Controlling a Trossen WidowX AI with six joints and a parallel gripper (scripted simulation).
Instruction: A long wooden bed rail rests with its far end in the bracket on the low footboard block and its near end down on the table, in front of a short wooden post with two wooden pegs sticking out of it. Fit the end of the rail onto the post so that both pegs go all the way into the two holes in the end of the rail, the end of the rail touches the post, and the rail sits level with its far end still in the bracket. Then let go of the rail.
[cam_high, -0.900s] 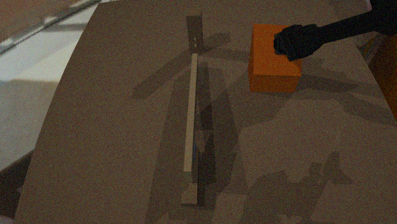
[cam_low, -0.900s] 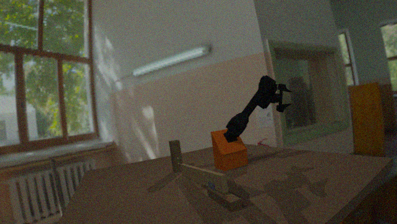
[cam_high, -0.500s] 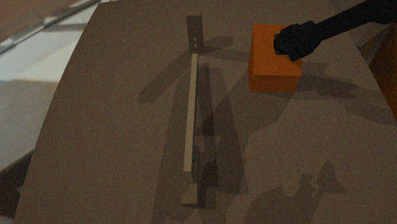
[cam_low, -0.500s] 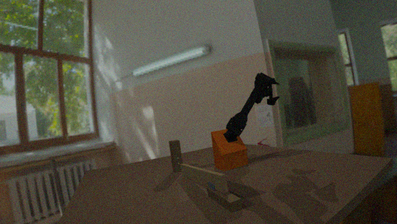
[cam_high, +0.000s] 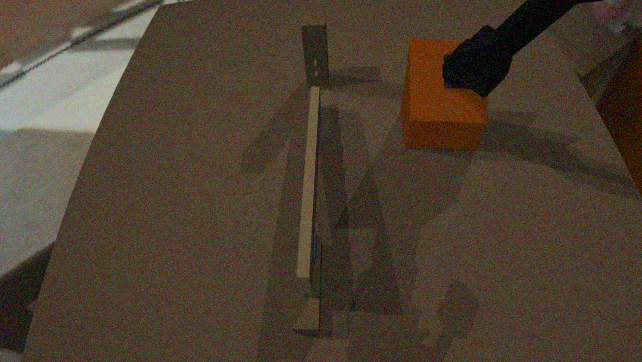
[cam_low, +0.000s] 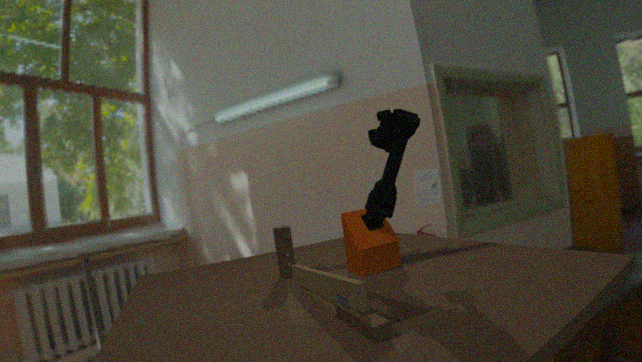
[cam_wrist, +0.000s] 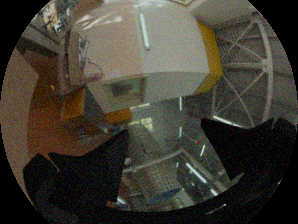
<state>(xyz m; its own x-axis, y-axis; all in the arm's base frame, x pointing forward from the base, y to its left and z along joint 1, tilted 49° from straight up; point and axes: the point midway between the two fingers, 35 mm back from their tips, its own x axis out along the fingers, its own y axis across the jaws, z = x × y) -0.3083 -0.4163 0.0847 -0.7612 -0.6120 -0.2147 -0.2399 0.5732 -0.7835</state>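
Presently: my black parallel-jaw gripper (cam_low: 397, 125), fingers spread fully and holding nothing, is raised high above the orange block (cam_high: 440, 97), ready for approach. Well below and aside, the long pale wooden rail (cam_high: 309, 180) lies just before the short dark wooden post (cam_high: 315, 55), unfitted.

The rail (cam_high: 308, 180) runs almost straight down the middle of the frame as a long pale strip. Its upper end lies just below the post (cam_high: 315, 55), a dark upright block near the top centre; two small pale spots on the post face are probably the pegs (cam_high: 315, 68). The lower end meets the footboard (cam_high: 307, 320) near the bottom edge. An orange box (cam_high: 442, 95) stands at upper right. The black arm (cam_high: 480, 60) reaches in from the upper right corner, overlapping the box's top.
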